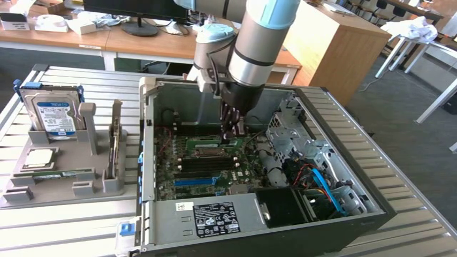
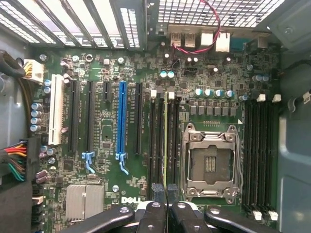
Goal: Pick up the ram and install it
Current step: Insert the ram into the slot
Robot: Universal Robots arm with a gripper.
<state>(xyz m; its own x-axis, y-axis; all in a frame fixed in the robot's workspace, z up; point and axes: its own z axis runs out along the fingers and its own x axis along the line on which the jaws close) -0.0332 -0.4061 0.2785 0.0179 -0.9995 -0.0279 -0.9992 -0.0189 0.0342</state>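
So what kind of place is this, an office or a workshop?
Probably a robotics lab in an office-like room: an open computer case sits on a slatted metal table, a hard drive stands in a parts holder, and wooden desks with a monitor are behind.

Daylight struck the slatted bench hard in the exterior view — its metal nearly washed out — while the computer case lay shadowed inside. In the wrist view the motherboard was evenly lit, the rear grille glaring white.
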